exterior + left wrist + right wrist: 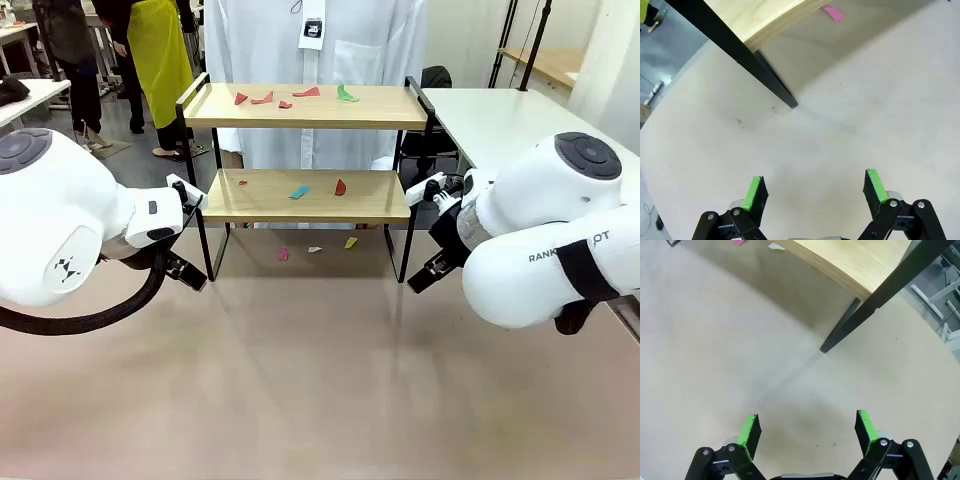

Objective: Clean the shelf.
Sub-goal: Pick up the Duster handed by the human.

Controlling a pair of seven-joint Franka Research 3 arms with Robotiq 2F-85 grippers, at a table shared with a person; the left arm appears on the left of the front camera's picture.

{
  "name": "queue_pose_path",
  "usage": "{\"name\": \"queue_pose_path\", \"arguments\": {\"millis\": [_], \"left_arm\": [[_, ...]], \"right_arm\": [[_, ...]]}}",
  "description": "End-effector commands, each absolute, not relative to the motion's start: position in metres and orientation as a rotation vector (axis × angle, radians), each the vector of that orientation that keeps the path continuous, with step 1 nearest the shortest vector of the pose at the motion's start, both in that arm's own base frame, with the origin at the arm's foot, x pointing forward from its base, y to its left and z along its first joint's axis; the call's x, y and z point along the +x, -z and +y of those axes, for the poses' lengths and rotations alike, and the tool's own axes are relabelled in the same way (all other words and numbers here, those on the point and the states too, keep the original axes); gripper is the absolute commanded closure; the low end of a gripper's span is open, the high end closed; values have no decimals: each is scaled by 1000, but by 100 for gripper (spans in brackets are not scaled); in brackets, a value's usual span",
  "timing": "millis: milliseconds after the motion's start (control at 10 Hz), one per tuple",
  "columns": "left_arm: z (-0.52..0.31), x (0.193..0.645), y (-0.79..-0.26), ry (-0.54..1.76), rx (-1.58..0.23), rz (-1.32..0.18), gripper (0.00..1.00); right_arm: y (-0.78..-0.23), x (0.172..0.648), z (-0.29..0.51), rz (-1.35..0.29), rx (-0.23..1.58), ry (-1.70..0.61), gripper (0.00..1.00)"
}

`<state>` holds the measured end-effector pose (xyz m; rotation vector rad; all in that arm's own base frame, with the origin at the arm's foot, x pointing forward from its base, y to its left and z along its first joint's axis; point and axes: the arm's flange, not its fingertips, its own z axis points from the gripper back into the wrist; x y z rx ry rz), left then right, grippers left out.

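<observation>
The shelf (300, 106) stands at the far middle of the beige tabletop, two wooden boards in a black frame. Red and green paper scraps (308, 92) lie on its top board, and blue and red scraps (300, 192) on the lower board. Pink, white and yellow scraps (315, 249) lie on the tabletop under it. My left gripper (815, 192) is open over bare tabletop near the shelf's left front leg (765, 80). My right gripper (807, 432) is open too, near the right front leg (860, 320). Neither holds anything.
A white table (500, 120) adjoins the shelf at the back right. Both arm bodies flank the shelf, the left (60, 230) and the right (560, 240). Bare beige tabletop (320, 380) stretches in front. A pink scrap (832, 13) shows under the lower board.
</observation>
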<state>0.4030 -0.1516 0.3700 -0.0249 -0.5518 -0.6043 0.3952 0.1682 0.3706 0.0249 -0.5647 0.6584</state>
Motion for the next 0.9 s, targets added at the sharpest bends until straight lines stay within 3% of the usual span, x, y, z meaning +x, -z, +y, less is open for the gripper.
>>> {"name": "queue_pose_path", "arguments": {"millis": [0,800], "left_arm": [[-152,403,-370,604,-25,-552,0],[-152,403,-370,605,-25,-552,0]], "right_arm": [[-371,395,168,-565,25,-658,0],[-370,395,168,-564,24,-659,0]]}}
